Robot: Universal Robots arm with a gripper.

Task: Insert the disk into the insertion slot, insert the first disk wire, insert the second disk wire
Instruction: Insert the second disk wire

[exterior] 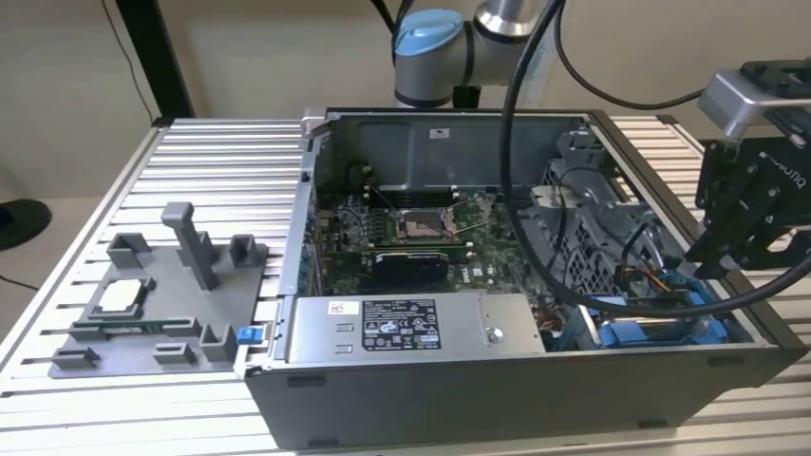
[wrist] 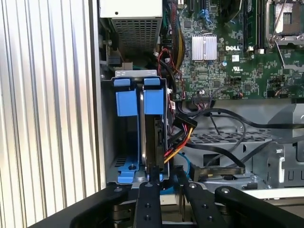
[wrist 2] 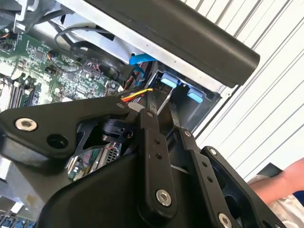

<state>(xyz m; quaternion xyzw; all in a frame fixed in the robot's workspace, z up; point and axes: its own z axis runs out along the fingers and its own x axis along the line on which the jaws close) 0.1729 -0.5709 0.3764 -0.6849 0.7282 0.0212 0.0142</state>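
From the exterior view's left, I see a grey fixture tray (exterior: 152,313) on the ribbed table (exterior: 216,161). Next to it is the open computer case (exterior: 507,399), with its motherboard (exterior: 419,228) exposed. The grey power-supply box (exterior: 405,328) lies along the near wall.

The disk (exterior: 631,334) is in the case's near corner, toward the exterior view's right, standing on edge in the drive bay. In the first wrist view the disk (wrist: 154,137) is a thin grey slab seen edge-on, held in a bright blue carrier frame with square blue tabs at its far end. A bundle of red, yellow and black wires (wrist: 178,142) runs just beside it.

The gripper (exterior: 709,261) hangs over that corner, at the exterior view's far right. In both wrist views the gripper (wrist: 166,173) (wrist 2: 163,102) sits right at the near end of the disk. It is open, not clamped on the disk.

A person's arm (wrist 2: 280,183) shows beyond the case in the second wrist view.
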